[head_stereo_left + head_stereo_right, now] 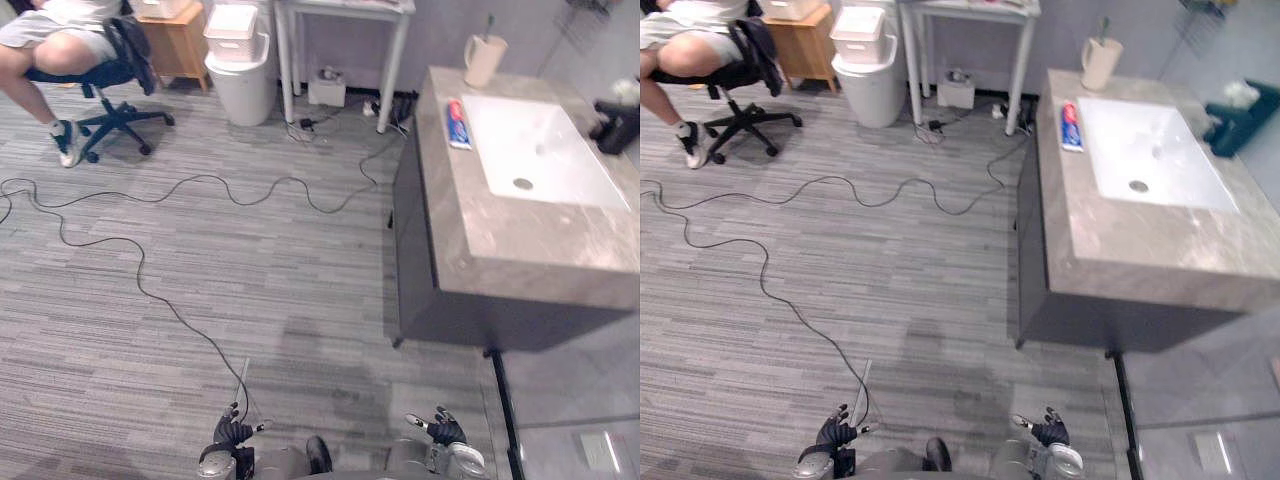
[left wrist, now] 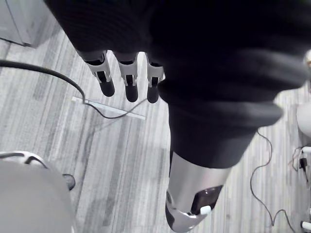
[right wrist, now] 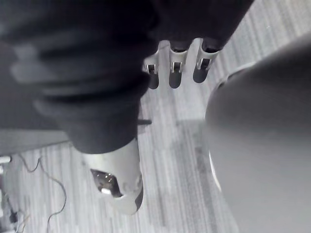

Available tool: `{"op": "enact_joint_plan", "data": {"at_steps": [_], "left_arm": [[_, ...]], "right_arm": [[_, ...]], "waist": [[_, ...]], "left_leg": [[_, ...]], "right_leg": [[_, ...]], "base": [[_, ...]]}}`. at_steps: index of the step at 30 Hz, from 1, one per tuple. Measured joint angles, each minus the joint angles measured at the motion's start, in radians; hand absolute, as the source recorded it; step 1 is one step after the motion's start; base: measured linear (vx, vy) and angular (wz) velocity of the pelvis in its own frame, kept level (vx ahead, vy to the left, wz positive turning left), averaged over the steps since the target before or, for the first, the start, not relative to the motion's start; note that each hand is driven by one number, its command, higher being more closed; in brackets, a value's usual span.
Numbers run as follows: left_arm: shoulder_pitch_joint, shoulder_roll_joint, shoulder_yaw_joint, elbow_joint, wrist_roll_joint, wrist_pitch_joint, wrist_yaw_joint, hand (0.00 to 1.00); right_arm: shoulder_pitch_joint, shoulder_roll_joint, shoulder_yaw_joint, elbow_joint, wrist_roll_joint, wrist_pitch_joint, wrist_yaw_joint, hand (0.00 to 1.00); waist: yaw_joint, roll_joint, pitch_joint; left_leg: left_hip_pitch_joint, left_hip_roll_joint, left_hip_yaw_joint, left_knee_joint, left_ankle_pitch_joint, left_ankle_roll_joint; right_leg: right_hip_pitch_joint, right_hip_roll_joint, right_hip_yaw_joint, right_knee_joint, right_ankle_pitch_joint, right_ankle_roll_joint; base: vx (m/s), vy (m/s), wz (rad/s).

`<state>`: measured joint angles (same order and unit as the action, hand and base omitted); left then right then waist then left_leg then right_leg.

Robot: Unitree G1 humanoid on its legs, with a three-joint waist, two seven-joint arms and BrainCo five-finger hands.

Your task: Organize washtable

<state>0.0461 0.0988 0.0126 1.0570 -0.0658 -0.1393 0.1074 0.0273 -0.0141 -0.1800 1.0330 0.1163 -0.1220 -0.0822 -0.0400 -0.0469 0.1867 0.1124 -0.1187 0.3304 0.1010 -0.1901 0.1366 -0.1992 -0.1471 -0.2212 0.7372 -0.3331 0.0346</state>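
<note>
- While both arms hang low over the grey floor (image 1: 250,300), my left hand (image 1: 232,432) has its fingers (image 2: 129,80) straight and relaxed, the thumb apart from them, with nothing between.
- My right hand (image 1: 443,432) is the same: fingers (image 3: 175,73) loose and spread, nothing held.
- Both hands are well apart from the counter (image 1: 500,240), which stands ahead of me and to my right.
- A white sink (image 1: 545,150) is set into the counter top, closer to its far end, with a drain (image 1: 523,184) at the sink's near end.
- A beige cup (image 1: 483,60) stands upright at the counter's far left corner, with a toothbrush (image 1: 489,25) sticking up out of it.
- A tube of toothpaste (image 1: 458,124) lies flat on the strip between the sink and the counter's left edge, running along the sink's rim, nearer than the cup.
- A dark faucet stands at the counter's right edge beside the sink; something pale shows on top of it, though I cannot tell what.
- Across the floor, a person sits on a dark office chair (image 1: 110,75) at the far left.
- Near the chair stand a wooden cabinet (image 1: 175,40) and a white toilet (image 1: 240,75) with a lidded white box on it.
- A white table (image 1: 340,10) stands just beside the toilet.
</note>
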Motion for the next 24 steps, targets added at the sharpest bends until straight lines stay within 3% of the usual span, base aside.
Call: {"op": "enact_joint_plan", "data": {"at_steps": [2, 3, 5, 6, 7, 8, 9, 11, 12, 13, 14, 15, 18, 20, 21, 22, 23, 24], "left_arm": [[-0.015, -0.029, 0.022, 0.001, 0.002, 0.001, -0.005, 0.0], [-0.018, -0.031, 0.023, 0.001, 0.003, 0.002, -0.008, 0.0], [-0.03, -0.039, 0.026, 0.0, 0.021, 0.002, -0.02, 0.0], [-0.03, -0.044, 0.03, -0.004, 0.033, 0.002, -0.023, 0.0], [-0.027, -0.054, 0.047, -0.009, 0.043, 0.003, -0.023, 0.0], [-0.026, -0.061, 0.063, -0.009, 0.043, 0.004, -0.023, 0.0], [-0.026, -0.084, 0.092, -0.018, 0.045, 0.004, -0.021, 0.0], [-0.024, -0.114, 0.14, -0.034, 0.051, 0.004, -0.022, 0.0], [-0.018, -0.125, 0.174, -0.05, 0.052, 0.003, -0.021, 0.0], [-0.018, -0.126, 0.19, -0.067, 0.051, 0.004, -0.021, 0.0], [-0.016, -0.123, 0.195, -0.073, 0.051, 0.004, -0.021, 0.0], [-0.011, -0.118, 0.195, -0.087, 0.049, 0.003, -0.02, 0.0], [-0.006, -0.117, 0.195, -0.106, 0.047, -0.003, -0.02, 0.0], [-0.009, -0.117, 0.195, -0.111, 0.045, -0.004, -0.019, 0.0], [-0.007, -0.122, 0.194, -0.11, 0.039, -0.005, -0.018, 0.0], [-0.002, -0.132, 0.194, -0.108, 0.039, -0.006, -0.016, 0.0], [-0.001, -0.129, 0.195, -0.097, 0.038, -0.012, -0.015, 0.0], [0.003, -0.118, 0.195, -0.096, 0.038, -0.014, -0.013, 0.0]], "right_arm": [[0.003, 0.001, -0.009, -0.023, 0.012, -0.02, -0.001, 0.0], [0.003, 0.002, -0.009, -0.026, 0.013, -0.022, -0.001, 0.0], [0.005, 0.016, -0.009, -0.04, 0.013, -0.028, -0.001, 0.0], [0.01, 0.031, -0.01, -0.04, 0.013, -0.026, -0.002, 0.0], [0.032, 0.041, -0.009, -0.06, 0.014, -0.026, -0.002, 0.0], [0.045, 0.046, -0.009, -0.077, 0.017, -0.027, -0.002, 0.0], [0.048, 0.034, -0.007, -0.097, 0.019, -0.025, 0.0, 0.0], [0.059, 0.028, 0.005, -0.142, 0.02, -0.028, 0.0, 0.0], [0.059, 0.017, 0.024, -0.162, 0.025, -0.027, -0.001, 0.0], [0.057, 0.018, 0.033, -0.159, 0.034, -0.027, -0.001, 0.0], [0.056, 0.021, 0.033, -0.155, 0.039, -0.027, 0.0, 0.0], [0.059, 0.031, 0.032, -0.153, 0.046, -0.026, -0.002, 0.0], [0.061, 0.047, 0.03, -0.151, 0.052, -0.026, -0.002, 0.0], [0.064, 0.046, 0.023, -0.152, 0.052, -0.027, -0.003, 0.0], [0.071, 0.039, 0.02, -0.148, 0.051, -0.028, -0.004, 0.0], [0.074, 0.032, 0.021, -0.144, 0.051, -0.028, -0.003, 0.0], [0.073, 0.025, 0.021, -0.127, 0.05, -0.026, -0.003, 0.0], [0.079, 0.027, 0.02, -0.106, 0.05, -0.025, -0.003, 0.0]], "waist": [[-0.004, 0.017, 0.01], [-0.004, 0.017, 0.013], [-0.007, 0.002, 0.021], [-0.004, -0.016, 0.02], [-0.006, -0.029, 0.012], [-0.01, -0.031, 0.011], [-0.015, -0.018, 0.004], [-0.017, 0.018, 0.007], [-0.004, 0.043, 0.011], [0.002, 0.044, 0.017], [0.004, 0.04, 0.019], [0.008, 0.032, 0.018], [0.032, 0.019, 0.016], [0.032, 0.021, 0.014], [0.033, 0.031, 0.006], [0.037, 0.043, -0.001], [0.04, 0.049, -0.019], [0.05, 0.036, -0.039]], "left_leg": [[0.088, -0.009, -0.053, -0.071, -0.001, -0.002], [0.096, -0.009, -0.06, -0.077, -0.002, -0.002], [0.131, -0.023, -0.112, -0.101, -0.012, -0.022], [0.163, -0.038, -0.137, -0.099, -0.027, -0.047], [0.191, -0.054, -0.15, -0.078, -0.043, -0.072], [0.199, -0.06, -0.155, -0.047, -0.051, -0.084], [0.186, -0.047, -0.15, 0.052, -0.064, -0.103], [0.054, 0.01, -0.086, 0.42, -0.054, -0.13], [-0.054, 0.101, -0.04, 0.691, -0.026, -0.182], [-0.112, 0.186, 0.003, 0.858, -0.038, -0.165], [-0.132, 0.222, 0.014, 0.898, -0.049, -0.15], [-0.174, 0.288, 0.03, 0.9, -0.066, -0.139], [-0.265, 0.345, 0.025, 0.706, -0.104, -0.154], [-0.315, 0.321, -0.053, 0.498, -0.092, -0.173], [-0.324, 0.302, -0.146, 0.345, -0.06, -0.218], [-0.323, 0.301, -0.196, 0.269, -0.048, -0.237], [-0.313, 0.278, -0.206, 0.282, 0.041, -0.236], [-0.31, 0.245, -0.189, 0.299, 0.032, -0.218]], "right_leg": [[-0.092, 0.115, -0.022, -0.158, 0.031, -0.022], [-0.101, 0.124, -0.026, -0.184, 0.046, -0.029], [-0.132, 0.166, -0.046, -0.316, 0.143, -0.059], [-0.134, 0.178, -0.047, -0.351, 0.19, -0.098], [-0.116, 0.185, -0.053, -0.357, 0.235, -0.175], [-0.099, 0.184, -0.038, -0.36, 0.293, -0.22], [-0.064, 0.185, -0.054, -0.347, 0.295, -0.215], [0.016, 0.19, -0.045, -0.421, 0.269, -0.187], [0.071, 0.216, -0.013, -0.457, 0.253, -0.186], [0.125, 0.231, 0.025, -0.463, 0.224, -0.185], [0.158, 0.231, 0.039, -0.473, 0.214, -0.18], [0.233, 0.228, 0.093, -0.507, 0.201, -0.164], [0.289, 0.183, 0.212, -0.533, 0.177, -0.122], [0.303, 0.135, 0.275, -0.528, 0.14, -0.073], [0.305, 0.113, 0.315, -0.516, 0.108, -0.032], [0.304, 0.111, 0.338, -0.504, 0.089, -0.015], [0.306, 0.092, 0.385, -0.476, 0.051, 0.011], [0.301, 0.059, 0.422, -0.471, 0.041, 0.027]], "base": [[0.41, 0.136, 0.52], [0.48, 0.141, 0.67], [0.42, 0.09, 0.68], [0.48, 0.049, 0.79], [0.52, 0.042, 0.87], [0.56, 0.048, 0.81], [0.59, 0.044, 0.49], [0.58, 0.081, 0.0], [0.53, 0.122, -0.57], [0.52, 0.1, -0.69], [0.58, 0.104, -0.87], [0.45, 0.101, -0.78], [0.39, 0.207, -1.21], [0.38, 0.378, -0.95], [0.36, 0.417, -0.74], [0.41, 0.479, -0.98], [0.48, 0.539, -0.96], [0.5, 0.528, -1.13]]}}
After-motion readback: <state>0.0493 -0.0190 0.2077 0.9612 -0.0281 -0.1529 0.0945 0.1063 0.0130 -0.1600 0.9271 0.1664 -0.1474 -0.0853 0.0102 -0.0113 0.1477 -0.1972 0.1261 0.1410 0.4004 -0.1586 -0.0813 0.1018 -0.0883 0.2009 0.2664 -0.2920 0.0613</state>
